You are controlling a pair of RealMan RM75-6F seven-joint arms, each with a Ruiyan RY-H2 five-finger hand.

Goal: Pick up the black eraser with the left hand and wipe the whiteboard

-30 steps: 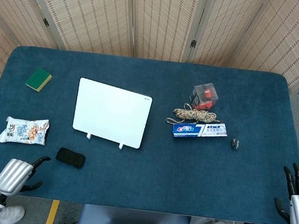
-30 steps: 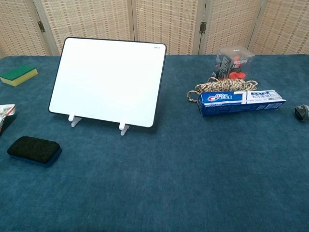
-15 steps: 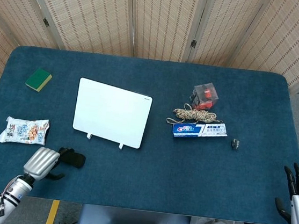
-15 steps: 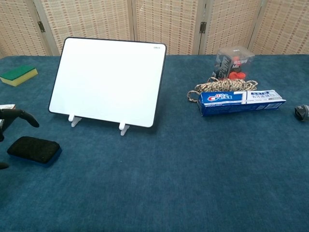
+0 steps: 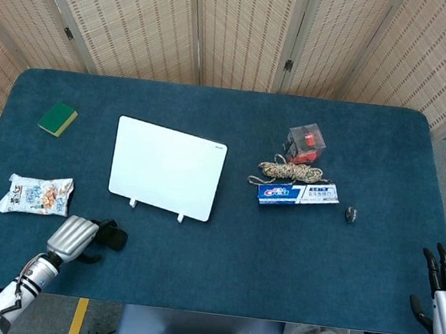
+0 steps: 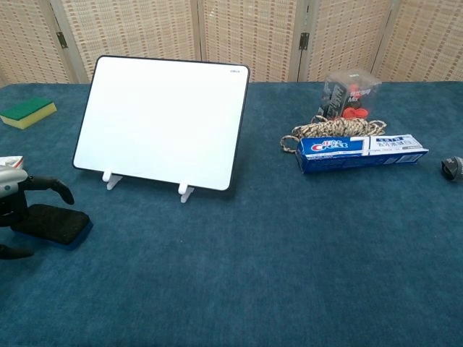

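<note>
The black eraser [image 6: 56, 223] lies flat on the blue table in front of the whiteboard's left corner; in the head view only its right end [image 5: 114, 238] shows past my hand. My left hand [image 5: 74, 237] is over the eraser's left end, with one finger [image 6: 52, 184] arched above it and the thumb [image 6: 14, 252] on the near side. The fingers stand apart and do not grip it. The white whiteboard [image 5: 168, 169] leans on its small stand [image 6: 163, 119]. My right hand [image 5: 444, 291] hangs off the table's front right edge, fingers spread, holding nothing.
A green sponge [image 5: 58, 118] lies at the back left and a snack packet [image 5: 36, 195] just beyond my left hand. To the right of the board are a rope bundle [image 5: 289, 172], a clear box [image 5: 305, 142], a toothpaste box [image 5: 298, 195] and a small dark object [image 5: 350, 215].
My left hand has lowered from the table's front left edge, moving right and forward onto the eraser's left end. The eraser, the board and my right hand have stayed put.
</note>
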